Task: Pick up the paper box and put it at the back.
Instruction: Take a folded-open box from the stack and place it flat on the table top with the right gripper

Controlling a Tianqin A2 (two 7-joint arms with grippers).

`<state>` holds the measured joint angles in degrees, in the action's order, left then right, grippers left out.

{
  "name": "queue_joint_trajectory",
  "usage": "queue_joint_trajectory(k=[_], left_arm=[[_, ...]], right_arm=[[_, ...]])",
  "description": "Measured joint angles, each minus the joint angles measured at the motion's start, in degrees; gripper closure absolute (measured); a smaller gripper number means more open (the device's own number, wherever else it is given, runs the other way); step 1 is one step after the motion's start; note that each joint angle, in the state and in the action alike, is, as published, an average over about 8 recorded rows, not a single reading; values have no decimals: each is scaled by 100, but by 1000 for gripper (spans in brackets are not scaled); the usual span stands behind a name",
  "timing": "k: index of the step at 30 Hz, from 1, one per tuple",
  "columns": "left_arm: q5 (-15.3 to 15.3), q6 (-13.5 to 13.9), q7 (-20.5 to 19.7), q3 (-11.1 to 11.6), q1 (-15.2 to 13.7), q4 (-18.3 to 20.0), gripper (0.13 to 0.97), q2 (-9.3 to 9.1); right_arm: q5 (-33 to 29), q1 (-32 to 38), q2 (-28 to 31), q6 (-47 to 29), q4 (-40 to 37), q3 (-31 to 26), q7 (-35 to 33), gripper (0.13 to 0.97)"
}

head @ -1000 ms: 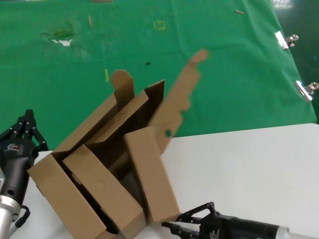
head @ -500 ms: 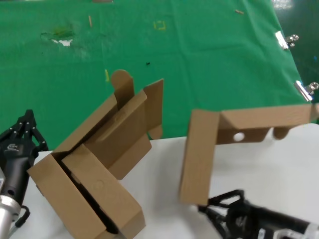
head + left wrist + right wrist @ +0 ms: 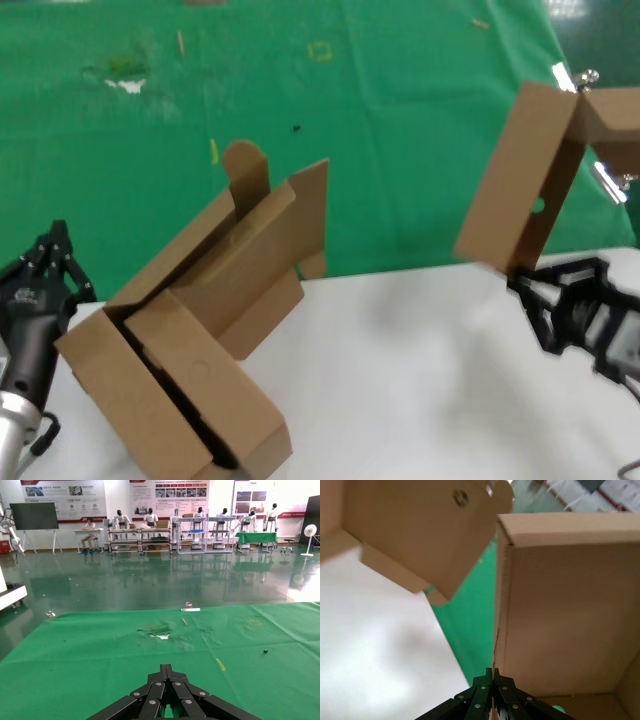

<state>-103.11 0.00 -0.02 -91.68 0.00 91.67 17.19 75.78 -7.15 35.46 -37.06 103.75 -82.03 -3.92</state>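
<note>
Cardboard: one paper box [image 3: 527,175] pinched aloft by right claw [image 3: 540,292]; left claw [image 3: 52,262] pressed together

The paper box [image 3: 527,180] was held above the table's [image 3: 420,380] right edge, before the back [image 3: 400,130]; the nested boxes [image 3: 195,335] lay left.

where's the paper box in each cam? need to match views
Head view: the paper box is at the right edge, lifted off the white table, with the right gripper shut on its lower edge.
Left wrist view: not in it.
Right wrist view: the paper box fills the right half of the picture, close up.
Shared landmark: the green sheet.
</note>
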Motion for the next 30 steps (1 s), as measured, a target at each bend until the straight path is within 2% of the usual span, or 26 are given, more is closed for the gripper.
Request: queue_joint_trajectory(k=[3, 6, 12, 19, 23, 30], left_arm=[[0, 0, 0, 0, 0, 0, 957, 0], [0, 0, 0, 0, 0, 0, 957, 0], [0, 0, 0, 0, 0, 0, 957, 0], [0, 0, 0, 0, 0, 0, 957, 0], [0, 0, 0, 0, 0, 0, 957, 0], [0, 0, 0, 0, 0, 0, 957, 0]], right_arm=[[-883, 603, 83, -329, -93, -215, 882, 957], [-1708, 1289, 243, -779, -248, -717, 1706, 957], [-3263, 2796, 404, -2037, -641, -2120, 3257, 957], [-5095, 4438, 98, -3395, -1270, -3808, 4911, 957], [-6019, 5055, -285, -3831, -1637, -4322, 5203, 957], [-7169, 5728, -1112, -4136, -2489, -4849, 4687, 957]])
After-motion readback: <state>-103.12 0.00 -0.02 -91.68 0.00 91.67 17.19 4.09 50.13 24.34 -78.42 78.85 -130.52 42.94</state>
